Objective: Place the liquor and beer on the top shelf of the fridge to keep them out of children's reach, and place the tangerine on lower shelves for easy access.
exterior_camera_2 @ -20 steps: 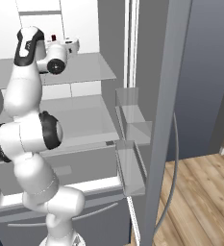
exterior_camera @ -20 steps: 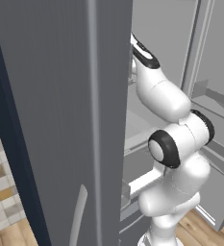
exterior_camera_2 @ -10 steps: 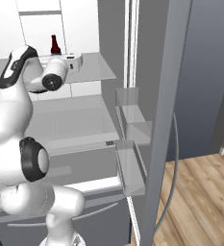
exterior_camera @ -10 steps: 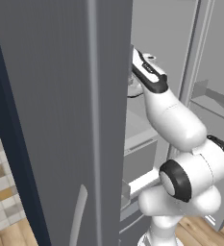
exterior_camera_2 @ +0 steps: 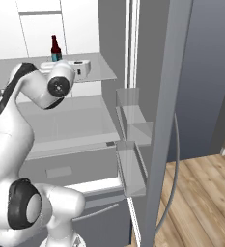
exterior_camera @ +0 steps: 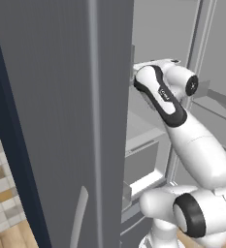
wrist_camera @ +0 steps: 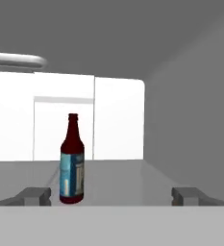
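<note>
Hand view, kitchen fridge: we see the dark brown, slim-necked glass beer bottle with its blue label (wrist_camera: 72, 161) standing upright on the highest pale grey shelf panel (wrist_camera: 113, 178) of the tall grey refrigerator (exterior_camera_2: 164, 96), its long axis vertical. It lies straight ahead of the white arm's two-finger gripper (wrist_camera: 111, 196), a little toward the left fingertip (wrist_camera: 35, 194) and clear of both tips. The fingers stand spread as wide as they go, with nothing between them. From the right base view we find the same bottle (exterior_camera_2: 55, 48) at the back of that shelf, beyond the white hand. We judge the beer placed, with the open hand ready to draw straight back along the shelf; the bottle's tall, narrow stance means any sideways brush could tip it. Glass reads dark red-brown, cap dark, label pale blue with faint print. We cannot place the liquor or the tangerine from these frames.
</note>
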You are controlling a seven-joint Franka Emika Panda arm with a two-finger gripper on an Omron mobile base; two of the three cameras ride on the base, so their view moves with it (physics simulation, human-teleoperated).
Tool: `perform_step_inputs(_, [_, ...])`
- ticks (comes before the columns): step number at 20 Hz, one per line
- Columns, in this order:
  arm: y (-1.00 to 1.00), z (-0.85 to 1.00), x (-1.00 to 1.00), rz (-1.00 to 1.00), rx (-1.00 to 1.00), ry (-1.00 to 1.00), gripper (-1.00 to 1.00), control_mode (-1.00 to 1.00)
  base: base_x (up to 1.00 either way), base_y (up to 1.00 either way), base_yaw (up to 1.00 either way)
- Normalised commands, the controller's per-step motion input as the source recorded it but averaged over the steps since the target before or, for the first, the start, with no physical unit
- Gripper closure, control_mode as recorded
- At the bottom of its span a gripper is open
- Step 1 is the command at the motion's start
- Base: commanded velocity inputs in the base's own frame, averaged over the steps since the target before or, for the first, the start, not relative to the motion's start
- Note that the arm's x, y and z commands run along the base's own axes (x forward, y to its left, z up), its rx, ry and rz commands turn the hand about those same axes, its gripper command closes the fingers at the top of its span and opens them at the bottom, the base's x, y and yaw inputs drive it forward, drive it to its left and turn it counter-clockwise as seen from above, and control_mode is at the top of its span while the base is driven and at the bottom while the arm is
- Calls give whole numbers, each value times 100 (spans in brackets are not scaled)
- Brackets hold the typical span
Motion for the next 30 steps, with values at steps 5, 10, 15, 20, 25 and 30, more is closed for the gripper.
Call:
perform_step_inputs(5, [-24,24,-97,13,-5,21,-100,-100,0,0,0])
perform_step_inputs(10, [0,-1,-100,10,-10,25,-100,-100,0,0,0])
perform_step_inputs(15, [0,-25,-100,5,-7,18,-100,-100,0,0,0])
perform_step_inputs(20, [-4,-35,-78,1,-4,13,-100,-100,0,0,0])
perform_step_inputs(25, [0,-45,-64,0,-9,13,-100,-100,0,0,0])
perform_step_inputs(30, [-7,-8,-47,-3,-4,6,-100,-100,0,0,0])
